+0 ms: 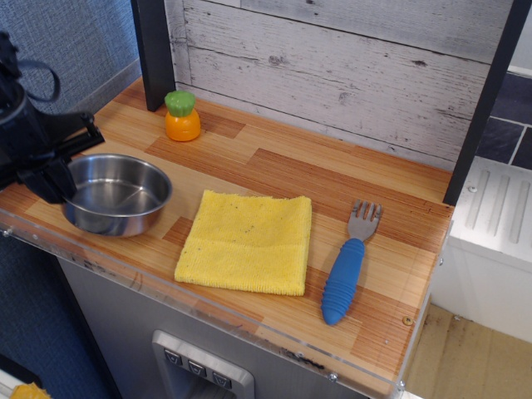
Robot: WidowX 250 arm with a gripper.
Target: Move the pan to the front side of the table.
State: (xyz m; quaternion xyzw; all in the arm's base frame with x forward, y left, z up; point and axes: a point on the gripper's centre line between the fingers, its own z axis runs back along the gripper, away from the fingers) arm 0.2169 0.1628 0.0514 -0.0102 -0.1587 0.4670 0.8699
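The shiny steel pan (120,195) sits low on the wooden table (274,166) at its front left, close to the clear acrylic front edge and just left of the yellow cloth. My black gripper (56,176) is at the pan's left rim and looks shut on it. The handle is hidden behind the gripper. The pan is upright and empty.
A yellow cloth (247,241) lies at the front middle. A blue-handled fork (345,270) lies right of it. An orange toy with a green top (182,116) stands at the back left beside a black post (154,50). A plank wall runs along the back.
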